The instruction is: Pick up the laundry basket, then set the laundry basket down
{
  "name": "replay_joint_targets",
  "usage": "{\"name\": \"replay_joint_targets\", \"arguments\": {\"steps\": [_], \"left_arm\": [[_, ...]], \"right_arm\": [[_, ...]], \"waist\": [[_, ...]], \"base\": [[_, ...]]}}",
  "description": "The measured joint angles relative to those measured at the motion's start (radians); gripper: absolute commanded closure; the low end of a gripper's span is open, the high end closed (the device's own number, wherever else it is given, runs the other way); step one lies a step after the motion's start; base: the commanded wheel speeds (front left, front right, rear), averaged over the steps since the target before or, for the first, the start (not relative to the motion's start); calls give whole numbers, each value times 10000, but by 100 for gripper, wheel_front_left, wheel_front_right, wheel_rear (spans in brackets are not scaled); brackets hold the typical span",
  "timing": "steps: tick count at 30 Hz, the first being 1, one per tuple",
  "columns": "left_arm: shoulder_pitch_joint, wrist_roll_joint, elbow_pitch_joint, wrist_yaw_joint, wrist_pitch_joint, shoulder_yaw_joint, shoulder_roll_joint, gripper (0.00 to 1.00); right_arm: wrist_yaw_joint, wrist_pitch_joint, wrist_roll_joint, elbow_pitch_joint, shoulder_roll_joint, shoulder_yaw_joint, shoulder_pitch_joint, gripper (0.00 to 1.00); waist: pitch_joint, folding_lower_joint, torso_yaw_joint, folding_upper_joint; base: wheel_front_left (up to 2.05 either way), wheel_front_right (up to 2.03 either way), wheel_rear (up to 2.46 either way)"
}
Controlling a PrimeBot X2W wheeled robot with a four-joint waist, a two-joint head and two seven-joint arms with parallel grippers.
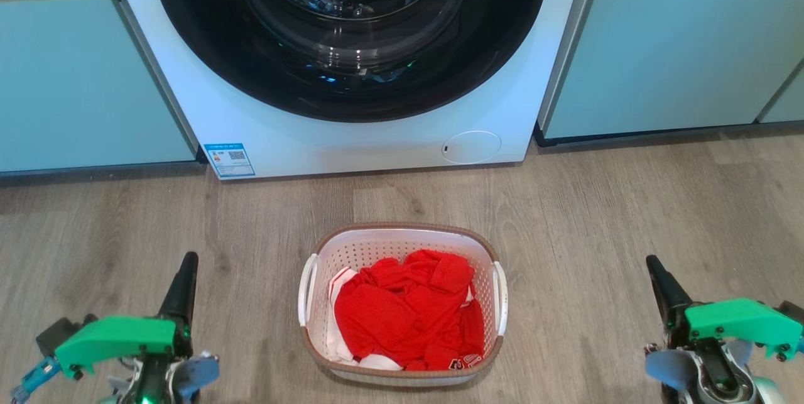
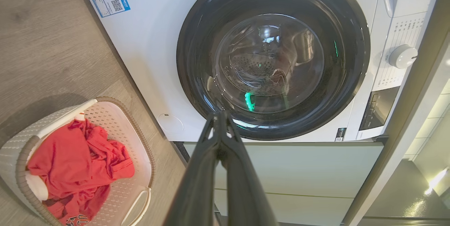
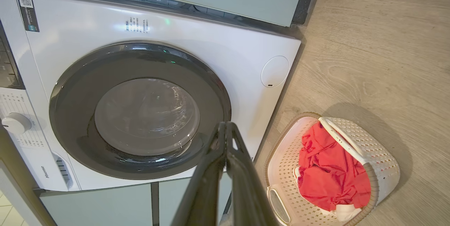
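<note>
The laundry basket [image 1: 402, 237] stands on the wood floor in front of the washer, a small white perforated oval with a brown rim and a white handle on each side. Red and white clothes [image 1: 411, 313] fill it. It also shows as the basket [image 2: 116, 120] at the lower left of the left wrist view and as the basket [image 3: 372, 152] at the lower right of the right wrist view. My left gripper [image 1: 187, 261] is shut, well to the basket's left. My right gripper [image 1: 653, 262] is shut, well to its right. Neither touches it.
A white front-loading washer [image 1: 370, 134] with a dark round door stands behind the basket. Pale green cabinets [image 1: 678, 39] flank it on both sides. Bare wood floor [image 1: 597, 203] lies between the basket and each gripper.
</note>
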Motion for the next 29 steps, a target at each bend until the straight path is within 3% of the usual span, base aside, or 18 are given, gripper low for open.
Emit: {"name": "replay_joint_targets", "arguments": {"steps": [15, 29], "left_arm": [[-355, -1693, 58, -272, 435, 259, -15, 100], [-398, -1718, 58, -274, 435, 265, -21, 100]], "right_arm": [[0, 437, 1628, -25, 0, -353, -130, 100], [0, 481, 1643, -75, 2, -405, -225, 100]], "waist": [[4, 0, 50, 0], [4, 0, 50, 1]], "base": [[0, 0, 0], [0, 0, 0]]}}
